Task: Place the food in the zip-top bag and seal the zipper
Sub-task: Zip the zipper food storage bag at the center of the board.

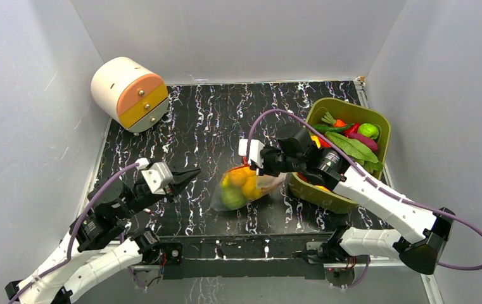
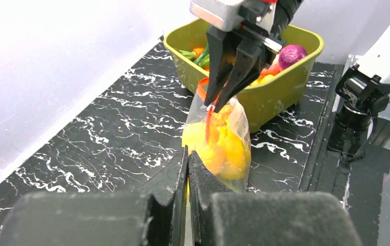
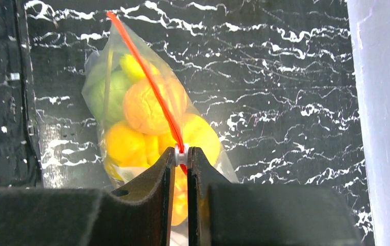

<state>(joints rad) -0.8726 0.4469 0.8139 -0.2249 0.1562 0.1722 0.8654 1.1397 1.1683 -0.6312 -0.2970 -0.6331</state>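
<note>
Right gripper (image 3: 181, 156) is clamped on the white slider (image 3: 181, 152) of the zipper (image 3: 146, 77); the left gripper (image 1: 190, 173) is closed, empty, apart from the bag (image 3: 96, 77), seen hanging above the table (image 1: 213, 120) with the food (image 3: 142, 107) inside. Soft, slippery film is judged best gripped at the stiffer zipper

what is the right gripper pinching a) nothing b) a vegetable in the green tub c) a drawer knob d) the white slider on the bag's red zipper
d: in the right wrist view the right gripper is closed on the white slider at the end of the red zipper of the bag.
</note>
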